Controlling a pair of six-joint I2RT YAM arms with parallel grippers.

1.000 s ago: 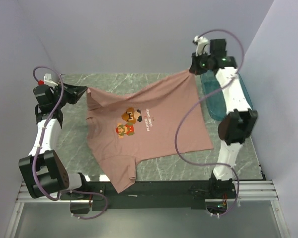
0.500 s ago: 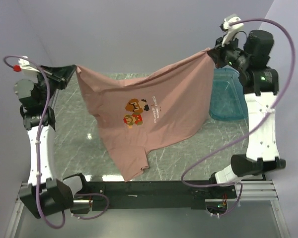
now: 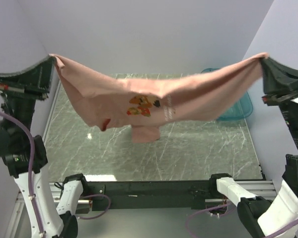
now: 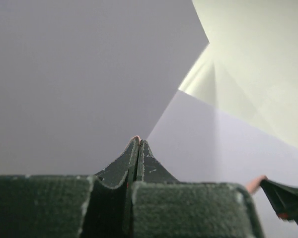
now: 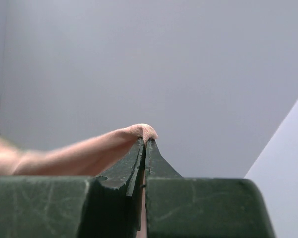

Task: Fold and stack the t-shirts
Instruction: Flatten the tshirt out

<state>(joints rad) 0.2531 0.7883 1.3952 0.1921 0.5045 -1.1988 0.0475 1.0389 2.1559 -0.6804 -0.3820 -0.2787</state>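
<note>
Shirt: t-shirt [image 3: 154, 99] hung in air betw. both arms, well above tabletop [image 3: 198, 148]; sagging mid-span, print bunched, sleeve dangling.
Left end effector [image 3: 50, 60]: clamped tight on one end of cloth; just a sliver of pink past tips in wrist view.
Right end effector [image 3: 262, 59]: pinched shut on opposite end, small fold over tips.
Risk 1: thin bite on left, prob. slip-out if pulled tauter or swung fast.
Risk 2: sag + twist, likely creased landing, fold off-square.
Risk 3: tub [image 3: 241, 104] near right end, possible hem snag on way down.

Soft, even light; white glare on the table [image 3: 103, 177]; slight motion blur on the t-shirt [image 3: 198, 99].
</note>
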